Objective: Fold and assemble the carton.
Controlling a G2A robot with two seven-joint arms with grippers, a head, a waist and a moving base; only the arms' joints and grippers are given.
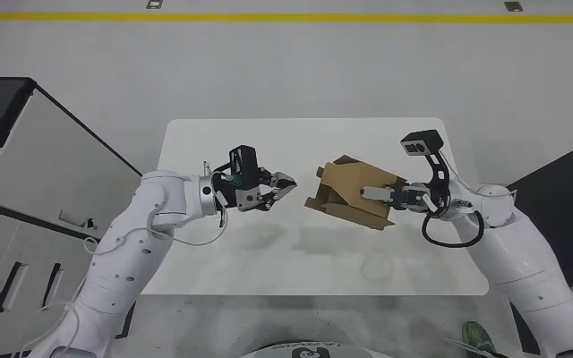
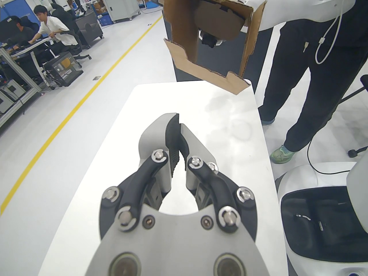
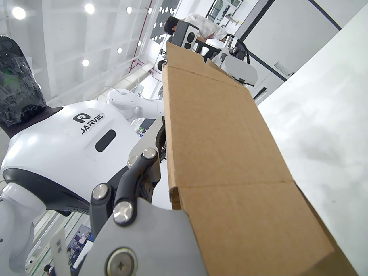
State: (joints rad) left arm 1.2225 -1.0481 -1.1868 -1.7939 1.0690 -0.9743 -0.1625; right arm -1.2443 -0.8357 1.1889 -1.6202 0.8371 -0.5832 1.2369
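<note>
The carton (image 1: pixel 345 183) is a brown cardboard sleeve, only part folded, with its end flaps hanging loose. It sits tilted over the right half of the white table (image 1: pixel 269 268), its open end turned left toward the other arm. In the left wrist view you look straight into that open end (image 2: pixel 181 18), with a rounded flap folded inside and a notched flap sticking out low. That low flap does not touch the table top (image 2: pixel 218 110).

The right gripper (image 1: pixel 369 193) has the carton by its right end. One finger reaches inside the sleeve and the fingers are pinched on a cardboard wall. From the right wrist, that wall (image 3: pixel 218 133) runs long and flat away from the camera, with one finger (image 3: pixel 159 136) pressed against its side and the table (image 3: pixel 316 116) beyond it.

The left gripper (image 1: pixel 285 186) hangs over the middle of the table, just left of the carton and apart from it, pointing at the open end. Its dark pads (image 2: pixel 172 133) are drawn together with nothing between them.
</note>
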